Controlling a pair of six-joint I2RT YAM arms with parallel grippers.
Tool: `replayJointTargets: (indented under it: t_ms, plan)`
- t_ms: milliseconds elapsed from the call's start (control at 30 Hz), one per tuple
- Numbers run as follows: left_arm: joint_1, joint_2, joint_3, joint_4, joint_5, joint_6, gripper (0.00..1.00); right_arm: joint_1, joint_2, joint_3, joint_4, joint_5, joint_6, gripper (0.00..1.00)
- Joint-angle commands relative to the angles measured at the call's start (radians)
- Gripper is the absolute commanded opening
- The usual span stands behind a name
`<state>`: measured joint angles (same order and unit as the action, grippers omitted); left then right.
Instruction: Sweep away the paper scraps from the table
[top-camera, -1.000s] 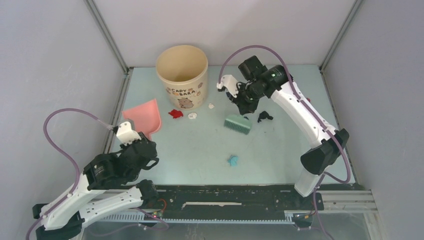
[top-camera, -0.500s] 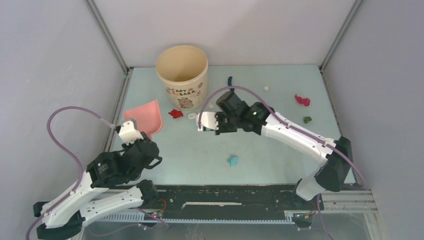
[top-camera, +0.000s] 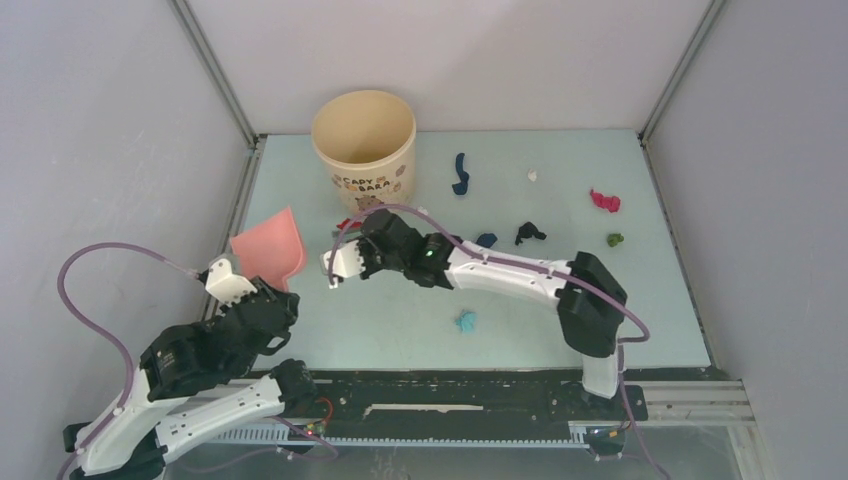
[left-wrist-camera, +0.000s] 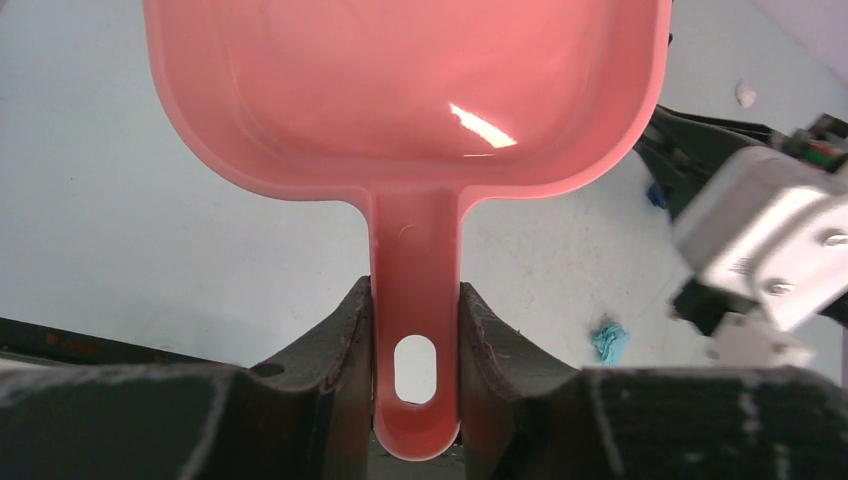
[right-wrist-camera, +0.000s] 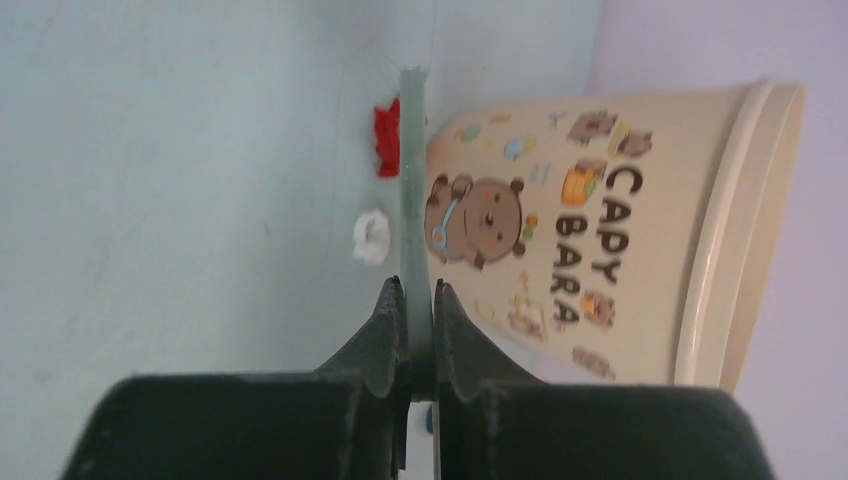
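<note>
Paper scraps lie across the mint-green table (top-camera: 400, 320): a navy one (top-camera: 460, 172), a white one (top-camera: 532, 175), a magenta one (top-camera: 603, 199), a green one (top-camera: 614, 239), a dark one (top-camera: 528, 233) and a teal one (top-camera: 465, 320). My left gripper (left-wrist-camera: 415, 295) is shut on the handle of the pink dustpan (left-wrist-camera: 410, 100), held at the table's left side (top-camera: 267, 245). My right gripper (right-wrist-camera: 417, 290) is shut on the grey-green hand brush (right-wrist-camera: 413, 190), seen edge-on. A red scrap (right-wrist-camera: 386, 138) and a white scrap (right-wrist-camera: 372, 237) lie just beyond it. In the top view the right gripper (top-camera: 372, 250) is in front of the cup, and the brush is hidden under it.
A cream cartoon-print cup (top-camera: 364, 150) stands at the back left and fills the right of the right wrist view (right-wrist-camera: 600, 220). Grey rails and walls edge the table. The right arm (top-camera: 520, 275) stretches across the middle. The teal scrap (left-wrist-camera: 610, 340) shows beside the dustpan handle.
The right arm has swung left from the back right to in front of the cup, taking the brush with it. The left arm has drawn back and left with the dustpan.
</note>
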<state>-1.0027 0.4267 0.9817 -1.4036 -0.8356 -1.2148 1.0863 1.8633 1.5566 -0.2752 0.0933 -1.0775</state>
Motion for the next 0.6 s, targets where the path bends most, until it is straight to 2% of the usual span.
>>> replayJointTargets:
  t_ms: [0, 333, 433, 567]
  plan:
    - [0.004, -0.011, -0.011, -0.004, -0.004, -0.031, 0.0, 0.04, 0.078, 0.083, 0.238, 0.065, -0.052, 0.0]
    - [0.004, -0.018, -0.003, -0.002, 0.006, -0.009, 0.0, 0.046, 0.242, 0.156, 0.325, 0.078, -0.126, 0.0]
    - [0.004, -0.021, -0.007, 0.0, 0.011, -0.007, 0.0, 0.045, 0.257, 0.157, 0.265, 0.05, -0.122, 0.0]
    - [0.004, -0.028, -0.019, 0.006, 0.022, -0.011, 0.0, 0.047, 0.236, 0.155, 0.084, -0.011, -0.066, 0.0]
